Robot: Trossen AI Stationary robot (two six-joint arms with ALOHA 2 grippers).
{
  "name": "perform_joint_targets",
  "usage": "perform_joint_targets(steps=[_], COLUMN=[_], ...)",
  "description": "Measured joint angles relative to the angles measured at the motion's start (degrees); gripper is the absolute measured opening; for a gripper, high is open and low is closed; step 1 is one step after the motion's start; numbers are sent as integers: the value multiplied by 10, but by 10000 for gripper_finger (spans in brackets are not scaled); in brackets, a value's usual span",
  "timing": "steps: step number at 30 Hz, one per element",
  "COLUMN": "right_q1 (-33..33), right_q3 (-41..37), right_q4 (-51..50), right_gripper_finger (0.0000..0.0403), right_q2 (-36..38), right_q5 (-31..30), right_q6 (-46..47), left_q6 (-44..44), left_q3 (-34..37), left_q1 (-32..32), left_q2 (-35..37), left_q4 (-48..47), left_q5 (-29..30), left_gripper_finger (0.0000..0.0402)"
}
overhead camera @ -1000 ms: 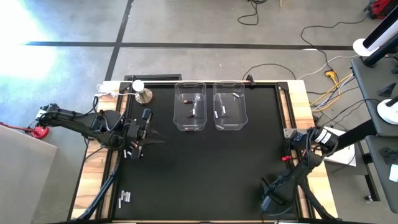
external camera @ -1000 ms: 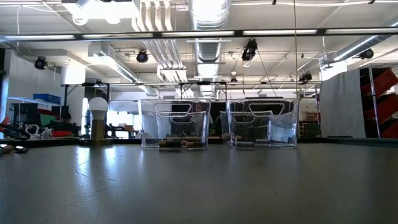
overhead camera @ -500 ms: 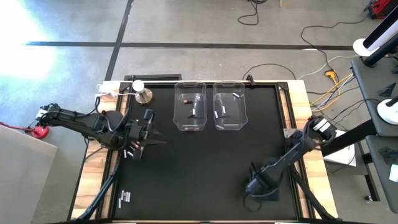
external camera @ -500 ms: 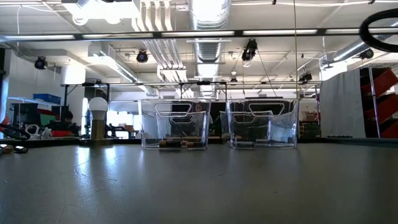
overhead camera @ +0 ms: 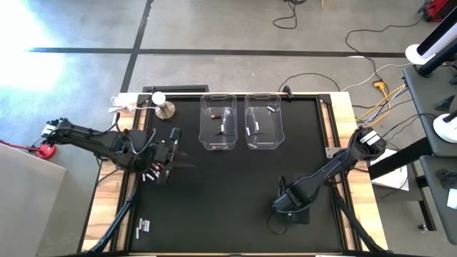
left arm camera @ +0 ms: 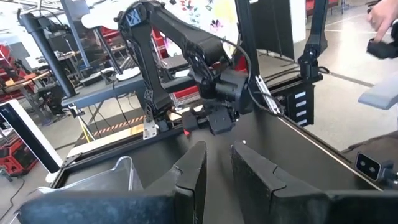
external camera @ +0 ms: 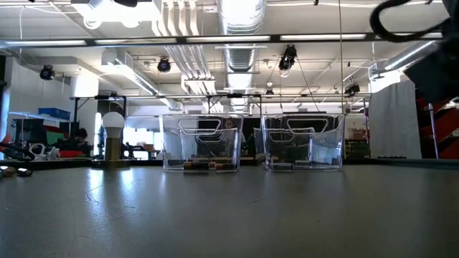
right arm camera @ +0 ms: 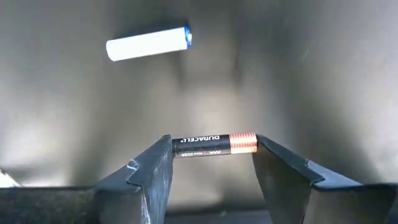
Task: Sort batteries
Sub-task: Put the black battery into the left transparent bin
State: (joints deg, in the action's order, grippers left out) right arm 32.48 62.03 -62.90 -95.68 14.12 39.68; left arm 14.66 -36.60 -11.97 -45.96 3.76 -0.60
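DURACELL battery (right arm camera: 214,144) end-to-end in right gripper (right arm camera: 211,163), white battery (right arm camera: 148,43) beyond

Long ceiling lights (external camera: 237,37) brighten the low view, and the dark table (external camera: 229,215) reflects a soft sheen. Strong glare whitens the floor (overhead camera: 28,28) in the high view. The right wrist view looks dim, perhaps slightly soft.

"DURACELL", printed upside down on the black-and-copper battery (right arm camera: 214,144).
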Motion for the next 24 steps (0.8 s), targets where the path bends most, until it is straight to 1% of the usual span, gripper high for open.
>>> perform_joint_targets(steps=[5, 8, 13, 17, 24], right_q1=[-13, -25, -61, -105, -195], right_q3=[44, 67, 100, 121, 138], right_q4=[0, 0, 32, 107, 291], right_gripper_finger=[201, 199, 194, 199, 201], right_q2=[3, 4, 4, 4, 4], right_q5=[-68, -122, -202, -247, -248], right_q6=[-11, -23, -73, -145, -286], left_q6=[0, -6, -19, -21, -40], left_q3=[0, 0, -1, -1, -1], left_q1=[0, 0, 0, 0, 0], left_q2=[1, 11, 31, 42, 61], left_q4=[1, 1, -3, -8, -13], left_q5=[0, 0, 0, 0, 0], left_gripper_finger=[57, 57, 57, 57, 57])
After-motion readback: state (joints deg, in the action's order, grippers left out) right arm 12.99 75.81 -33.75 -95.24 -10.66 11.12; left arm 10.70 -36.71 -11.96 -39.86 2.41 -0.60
